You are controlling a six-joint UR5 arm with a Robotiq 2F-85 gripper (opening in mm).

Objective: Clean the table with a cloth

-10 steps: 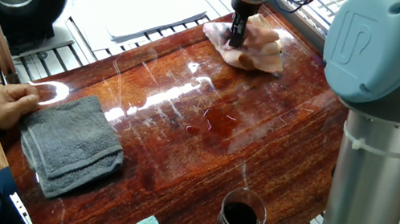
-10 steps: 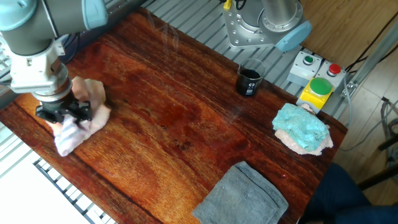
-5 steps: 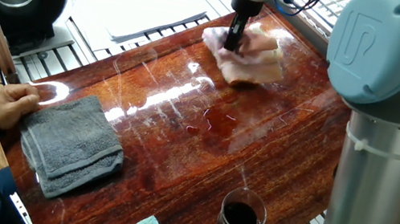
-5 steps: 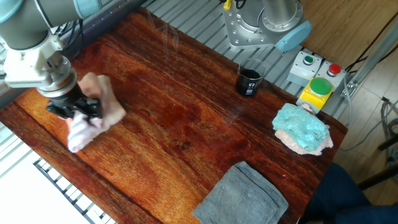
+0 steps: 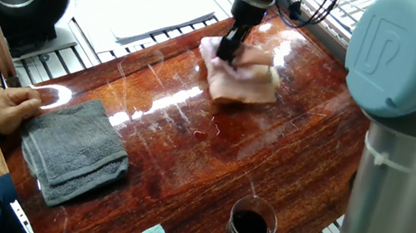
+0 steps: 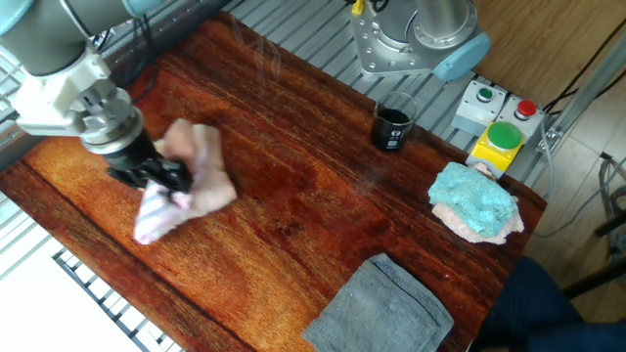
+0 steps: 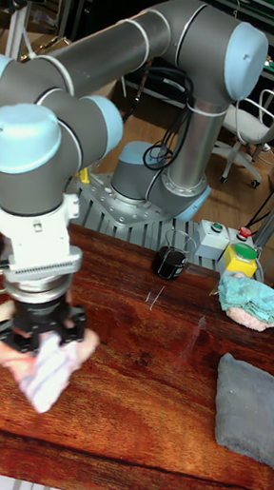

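Gripper clamped on pink cloth, held low over table — dark spill just beside it, grey towel well apart, UR logo on arm — no other lettering legible.

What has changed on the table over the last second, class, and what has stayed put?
The gripper, holding the pink cloth, has lifted it a little and carried it over the table from the edge toward the dark wet patch in the middle. The grey towel, teal cloth, glass of dark liquid and the person's hand have not moved.
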